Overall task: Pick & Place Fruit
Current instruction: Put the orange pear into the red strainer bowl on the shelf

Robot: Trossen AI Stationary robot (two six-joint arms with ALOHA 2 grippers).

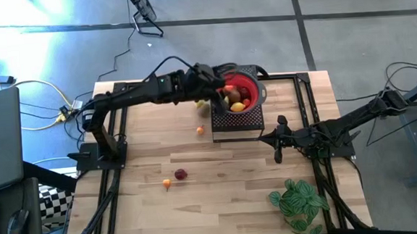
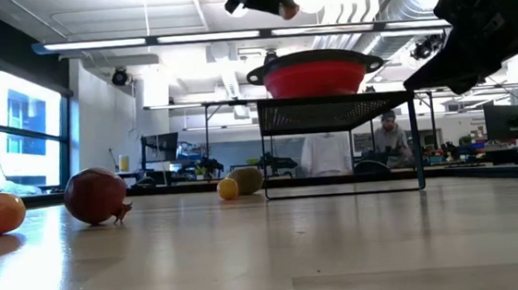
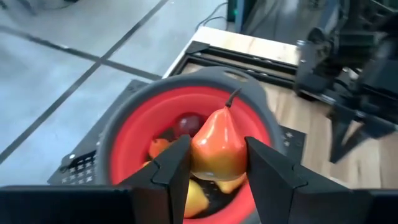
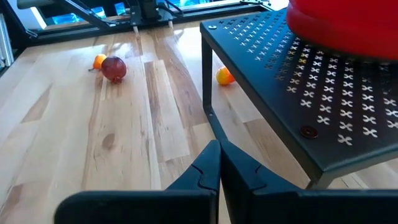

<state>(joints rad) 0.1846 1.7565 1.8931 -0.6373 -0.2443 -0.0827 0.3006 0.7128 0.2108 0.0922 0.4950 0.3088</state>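
Observation:
An orange-yellow pear (image 3: 217, 140) with a dark stem is held over the red bowl (image 3: 134, 140) by my left gripper (image 3: 217, 155), which is shut on it. The bowl (image 1: 248, 82) holds several fruits and stands on a black perforated stand (image 1: 236, 122). On the table lie a dark red fruit (image 1: 180, 174), two small orange fruits (image 1: 167, 183) (image 1: 200, 130), and a greenish one (image 1: 203, 105) beside the stand. My right gripper (image 4: 217, 163) is shut and empty, low over the table on the right side of the stand. My left gripper pinches the pear's wide lower body (image 3: 198, 163) between its two fingers (image 3: 174, 168), one on each side. The fingers come slanting down from the table's left side. The pear is lifted clear above the bowl, its stem end (image 3: 231, 99) pointing away from the gripper.
A green leafy plant (image 1: 298, 202) stands near the front right edge. The stand's legs (image 2: 265, 158) leave a gap under it. Bare wood stretches across the table's front and left parts. A person (image 2: 390, 135) shows in the room beyond.

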